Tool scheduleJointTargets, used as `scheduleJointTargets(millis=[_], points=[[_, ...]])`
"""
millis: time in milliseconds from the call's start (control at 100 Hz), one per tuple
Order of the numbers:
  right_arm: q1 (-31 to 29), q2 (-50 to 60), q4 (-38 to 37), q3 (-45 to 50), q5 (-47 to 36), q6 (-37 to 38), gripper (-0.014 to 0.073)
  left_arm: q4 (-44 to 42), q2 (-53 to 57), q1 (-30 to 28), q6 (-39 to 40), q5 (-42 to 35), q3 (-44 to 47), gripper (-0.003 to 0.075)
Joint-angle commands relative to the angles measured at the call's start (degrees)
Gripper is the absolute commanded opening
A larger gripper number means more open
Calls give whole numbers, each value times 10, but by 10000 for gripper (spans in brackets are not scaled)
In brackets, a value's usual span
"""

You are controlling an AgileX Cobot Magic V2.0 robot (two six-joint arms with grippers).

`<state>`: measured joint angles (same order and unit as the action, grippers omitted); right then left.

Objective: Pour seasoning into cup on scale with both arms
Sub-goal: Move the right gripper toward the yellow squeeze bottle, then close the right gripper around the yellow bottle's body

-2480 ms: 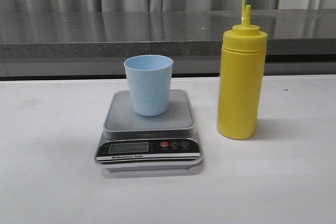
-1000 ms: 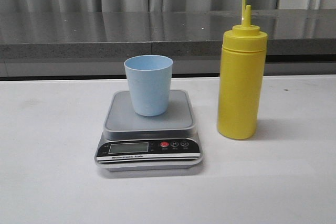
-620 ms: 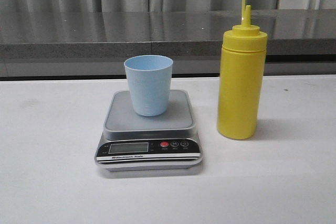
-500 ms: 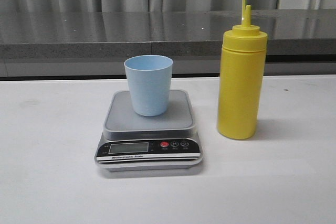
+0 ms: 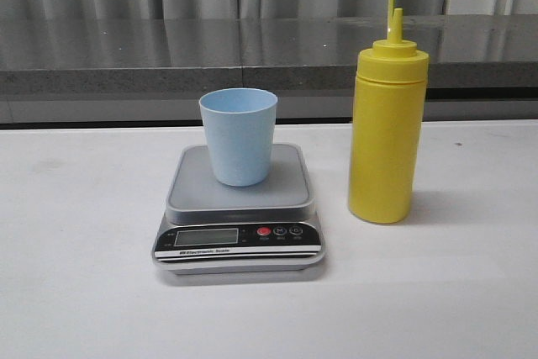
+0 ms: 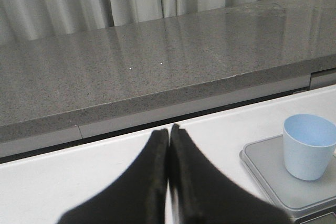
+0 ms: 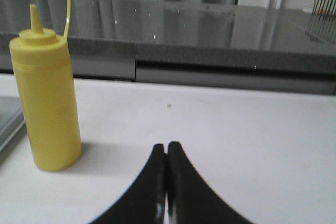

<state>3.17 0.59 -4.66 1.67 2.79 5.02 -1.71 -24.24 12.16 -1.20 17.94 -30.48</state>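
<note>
Beside the cup [image 5: 238, 135], seasoning [image 5: 386, 130] ungrasped.

Cup [image 5: 238, 136] upright on the scale [image 5: 239, 208], toward the far part of its platform. Seasoning bottle [image 5: 386, 115] upright on the table [image 5: 84, 292], just right of the scale, apart from it. Counter ledge [image 5: 168, 56] along the far edge, behind all three.
</note>
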Motion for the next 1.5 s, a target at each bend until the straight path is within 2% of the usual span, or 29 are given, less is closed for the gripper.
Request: scheduleJointTargets(millis=[0, 90, 230, 350, 590, 840, 1000, 1130, 1230, 1300, 1420, 1490], points=[[-3, 9, 2, -6, -140, 4, -121, 0, -4, -1, 6, -47, -17, -18], [-1, 4, 5, -38, -170, 27, -121, 0, -4, -1, 6, -47, -17, -18], [0, -46, 5, -125, -108, 50, -121, 0, -4, -1, 6, -47, -17, -18], [0, -126, 5, -207, -67, 50, -121, 0, -4, -1, 6, -47, -17, -18], [0, -301, 4, -323, -67, 50, -121, 0, -4, -1, 6, -47, -17, -18], [30, -459, -28, -337, -129, 50, -121, 0, -4, -1, 6, -47, -17, -18], [69, -524, -81, -337, -185, 50, -120, 0, -4, -1, 6, -47, -17, -18], [85, -572, -89, -327, -221, 50, -101, 0, -4, -1, 6, -47, -17, -18], [85, -608, -89, -304, -277, 50, -3, 0, -4, -1, 6, -47, -17, -18], [85, -632, -89, -281, -333, 50, 127, 0, -4, -1, 6, -47, -17, -18], [85, -665, -89, -239, -423, 50, 475, 0, -4, -1, 6, -47, -17, -18], [85, -683, -89, -217, -456, 50, 619, 0, -4, -1, 6, -47, -17, -18]])
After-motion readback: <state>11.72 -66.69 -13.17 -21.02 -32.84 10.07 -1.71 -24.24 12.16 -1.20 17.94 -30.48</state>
